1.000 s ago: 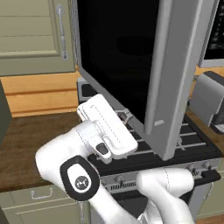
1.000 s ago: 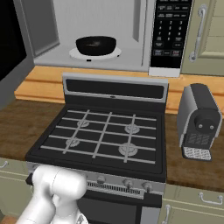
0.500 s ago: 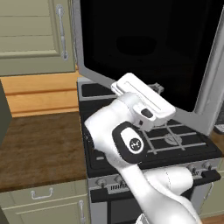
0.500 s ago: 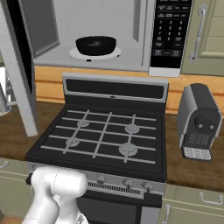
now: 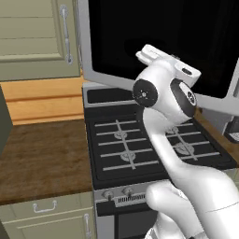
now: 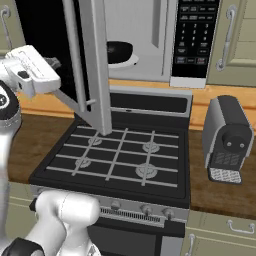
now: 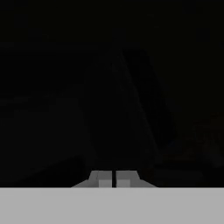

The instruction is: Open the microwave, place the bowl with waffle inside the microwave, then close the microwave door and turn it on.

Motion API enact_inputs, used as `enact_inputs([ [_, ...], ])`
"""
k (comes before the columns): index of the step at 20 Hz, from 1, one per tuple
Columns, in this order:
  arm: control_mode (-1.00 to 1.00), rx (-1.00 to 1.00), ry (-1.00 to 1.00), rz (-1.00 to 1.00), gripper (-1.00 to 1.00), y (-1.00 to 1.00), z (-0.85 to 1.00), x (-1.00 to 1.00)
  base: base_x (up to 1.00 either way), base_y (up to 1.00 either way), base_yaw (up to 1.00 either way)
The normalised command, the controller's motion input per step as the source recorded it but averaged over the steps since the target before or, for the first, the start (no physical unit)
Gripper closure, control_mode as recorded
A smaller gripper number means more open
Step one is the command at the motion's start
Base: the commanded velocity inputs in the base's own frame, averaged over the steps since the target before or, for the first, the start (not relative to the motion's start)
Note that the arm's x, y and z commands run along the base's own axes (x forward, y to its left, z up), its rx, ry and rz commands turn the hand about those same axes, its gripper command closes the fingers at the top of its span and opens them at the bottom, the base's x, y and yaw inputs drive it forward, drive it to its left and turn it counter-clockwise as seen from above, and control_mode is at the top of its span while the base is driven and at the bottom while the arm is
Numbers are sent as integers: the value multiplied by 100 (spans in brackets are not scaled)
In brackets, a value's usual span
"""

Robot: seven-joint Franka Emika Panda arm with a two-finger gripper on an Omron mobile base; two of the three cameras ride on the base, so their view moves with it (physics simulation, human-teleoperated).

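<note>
The microwave (image 6: 150, 35) stands above the stove with its dark button panel (image 6: 195, 40) on the right. Its cavity is partly uncovered, and the black bowl (image 6: 119, 51) sits inside on the white turntable. I cannot make out the waffle in the bowl. The microwave door (image 6: 95, 65) stands about halfway, edge-on in the right base view, and its black glass (image 5: 154, 28) spreads across the top of the left base view. My gripper (image 6: 53, 62) is shut and empty, its tips against the door's outer glass. In the hand view the gripper (image 7: 107, 178) faces dark glass.
A black gas stove (image 6: 120, 155) lies below the door. A grey coffee machine (image 6: 227, 135) stands on the wooden counter to its right. Beige cabinets (image 5: 37, 37) hang at the upper left, above a wooden counter (image 5: 42, 158).
The door has swung from wide open toward the microwave's front. My hand has travelled right with it, staying against its outer glass. The gripper stays shut.
</note>
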Motion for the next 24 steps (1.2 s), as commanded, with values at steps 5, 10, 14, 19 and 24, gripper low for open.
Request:
enact_inputs([
  [5,-100,18,27,32,100,-3,21,89,0,0,0],
  [10,-100,8,19,21,100,-7,-13,100,0,0,0],
  [14,-100,15,-1,28,100,-19,-43,98,0,0,0],
  [19,-100,15,-17,37,100,-38,-67,93,0,0,0],
  [24,-100,16,-16,34,100,-38,-14,86,0,0,0],
])
